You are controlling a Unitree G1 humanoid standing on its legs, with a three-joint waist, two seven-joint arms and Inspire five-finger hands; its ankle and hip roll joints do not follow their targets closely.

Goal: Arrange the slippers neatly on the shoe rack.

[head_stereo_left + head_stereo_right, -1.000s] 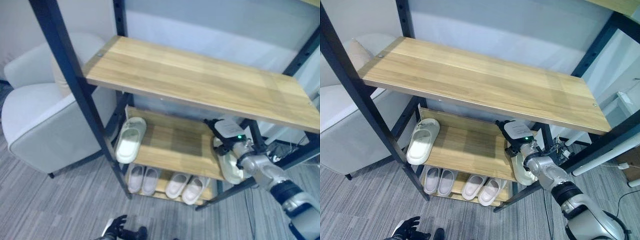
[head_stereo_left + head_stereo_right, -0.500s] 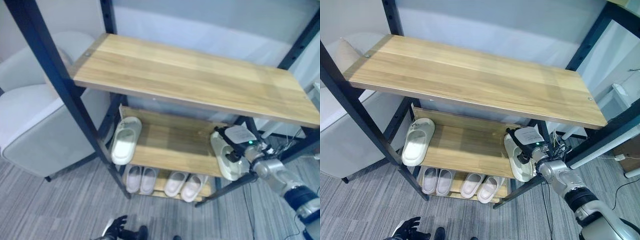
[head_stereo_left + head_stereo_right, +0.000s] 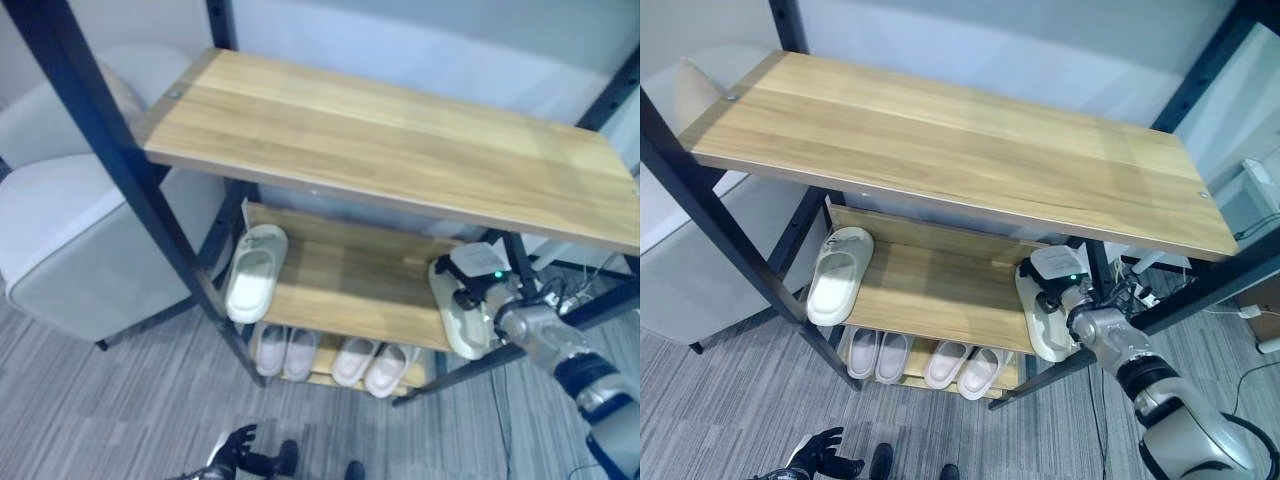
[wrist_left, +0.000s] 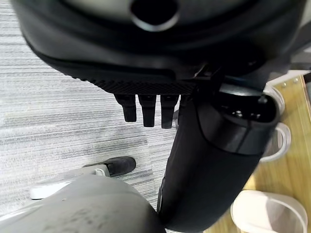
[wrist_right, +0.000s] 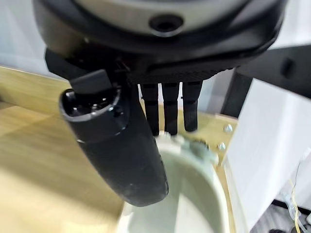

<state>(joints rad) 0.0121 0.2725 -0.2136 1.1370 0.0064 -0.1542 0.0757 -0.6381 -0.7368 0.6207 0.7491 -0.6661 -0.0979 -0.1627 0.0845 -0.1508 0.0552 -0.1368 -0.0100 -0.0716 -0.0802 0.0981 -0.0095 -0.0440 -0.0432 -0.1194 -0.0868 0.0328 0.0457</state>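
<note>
My right hand is reaching onto the wooden middle shelf of the black-framed shoe rack, its straight fingers touching the pale green slipper at the shelf's right end, lying lengthwise front to back; my left hand is hanging relaxed near the floor

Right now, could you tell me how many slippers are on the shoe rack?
6: one at the middle shelf's left end, one at its right end under the right hand, four in a row on the bottom shelf. Others may be hidden.
</note>
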